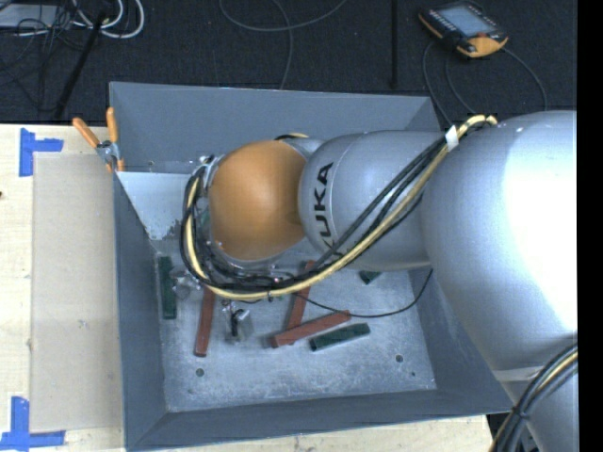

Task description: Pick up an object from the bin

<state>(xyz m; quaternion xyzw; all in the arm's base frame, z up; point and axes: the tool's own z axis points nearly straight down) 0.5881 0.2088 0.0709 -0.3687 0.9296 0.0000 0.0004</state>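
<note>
Brown and slim, the nearest stick (203,329) lies on the bin (283,377) floor just beside the gripper (236,322), which may be open or closed, I cannot tell, so a descent here could well strike bare metal or nudge that stick away.

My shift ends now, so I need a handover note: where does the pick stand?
The tool hangs low over the bin floor, left of middle; its grip cannot be told.
Nearest: a brown stick to its left in view, red-brown sticks and a dark green stick to its right.
Done: the arm is down in the bin.
Left: grasp one thing, lift it out.
</note>
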